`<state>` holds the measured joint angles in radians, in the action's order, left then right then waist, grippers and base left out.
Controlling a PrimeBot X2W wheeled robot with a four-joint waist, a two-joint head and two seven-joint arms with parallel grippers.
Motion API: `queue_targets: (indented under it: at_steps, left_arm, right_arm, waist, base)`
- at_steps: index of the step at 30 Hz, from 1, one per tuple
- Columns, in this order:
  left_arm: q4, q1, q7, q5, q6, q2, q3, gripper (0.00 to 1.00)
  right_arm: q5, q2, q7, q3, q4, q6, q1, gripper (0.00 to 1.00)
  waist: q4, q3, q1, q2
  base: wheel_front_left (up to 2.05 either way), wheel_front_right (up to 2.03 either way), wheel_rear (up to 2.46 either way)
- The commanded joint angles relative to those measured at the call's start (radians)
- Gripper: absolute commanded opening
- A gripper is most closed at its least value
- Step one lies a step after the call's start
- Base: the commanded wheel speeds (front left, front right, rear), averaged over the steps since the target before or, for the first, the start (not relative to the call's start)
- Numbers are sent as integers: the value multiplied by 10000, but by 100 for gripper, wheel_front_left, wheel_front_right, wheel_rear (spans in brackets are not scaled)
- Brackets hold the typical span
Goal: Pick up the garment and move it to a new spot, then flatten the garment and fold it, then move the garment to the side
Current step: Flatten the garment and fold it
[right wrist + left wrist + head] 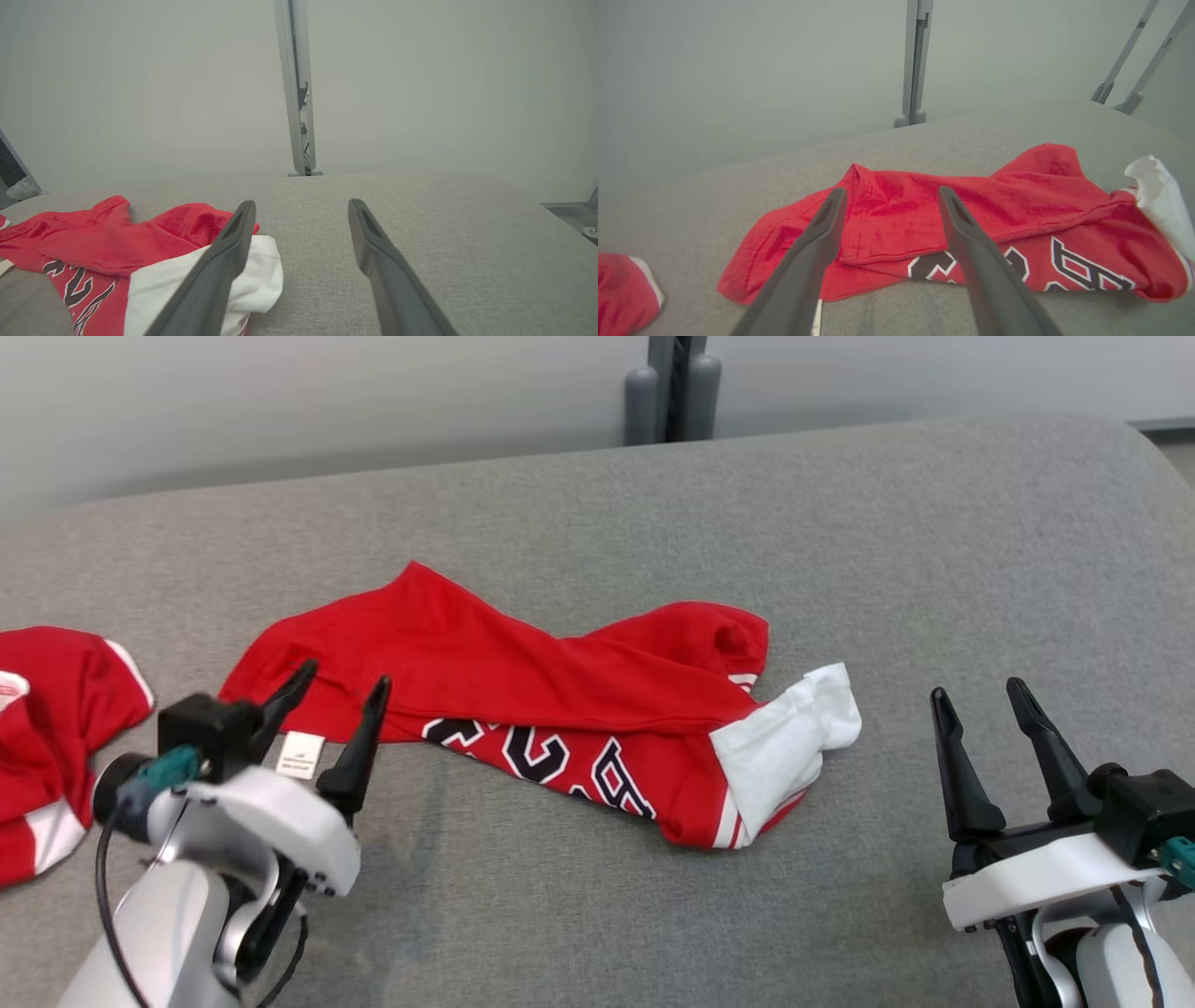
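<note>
Crumpled red T-shirt (523,709) lies on the worktop (934,569). Left hand (344,674) at eight o'clock, right hand (976,689) at four, both released.

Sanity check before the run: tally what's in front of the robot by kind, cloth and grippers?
Garments: 2, the middle garment, red with a white sleeve, and the left-edge garment, also red
Grippers: 2, the left gripper and the right gripper, both open
Total: 4
</note>
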<state>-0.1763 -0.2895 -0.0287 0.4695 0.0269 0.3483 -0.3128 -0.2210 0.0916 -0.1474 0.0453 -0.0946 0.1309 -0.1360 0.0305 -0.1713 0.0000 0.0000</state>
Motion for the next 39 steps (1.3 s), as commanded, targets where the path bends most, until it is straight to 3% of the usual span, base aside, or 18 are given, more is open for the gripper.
queue_targets:
  at_steps: [1, 9, 14, 22, 23, 24, 25, 26, 39]
  left_arm:
    - [-115, -228, -93, 90, 100, 7, -4, 100]
    - [-2592, -1670, -1073, 746, 711, 60, -196, 100]
    - [-3826, -2133, -845, 1010, 904, 144, -264, 100]
    - [-4702, -2556, -404, 1325, 1035, 139, -602, 100]
    - [-4760, -2601, -342, 1320, 1040, 151, -681, 87]
    - [-4806, -2631, -298, 1343, 1032, 146, -759, 52]
    - [-4849, -2663, -239, 1383, 1039, 128, -836, 32]
    - [-4865, -2702, -200, 1367, 1043, 135, -920, 2]
    - [-4669, -2773, 734, 1029, 877, 401, -1515, 0]
  right_arm:
    - [-55, 11, -68, 14, 1, -3, -90, 100]
    - [-59, -127, -306, 181, -167, -3, -426, 100]
    - [-17, -183, -419, 177, -293, -3, -590, 100]
    - [14, -248, -554, 149, -427, -3, -774, 100]
    - [12, -255, -569, 164, -445, -3, -789, 100]
    - [19, -258, -573, 170, -470, -3, -790, 100]
    - [20, -260, -579, 172, -488, -3, -795, 100]
    - [17, -262, -593, 172, -496, -3, -807, 100]
    - [5, -241, -542, 45, -573, -3, -767, 100]
  waist:
    - [160, -161, 0, 0]
    - [710, -931, 0, 0]
    - [877, -1249, 0, 0]
    - [842, -1433, 0, 0]
    - [838, -1441, 0, 0]
    - [831, -1439, 0, 0]
    - [819, -1437, 0, 0]
    - [809, -1435, 0, 0]
    - [586, -1298, 0, 0]
  base:
    - [0, 0, 0]
    - [0, 0, 0]
    - [0, 0, 0]
    - [0, 0, 0]
    - [0, 0, 0]
    - [0, 0, 0]
    - [0, 0, 0]
    - [0, 0, 0]
    - [0, 0, 0]
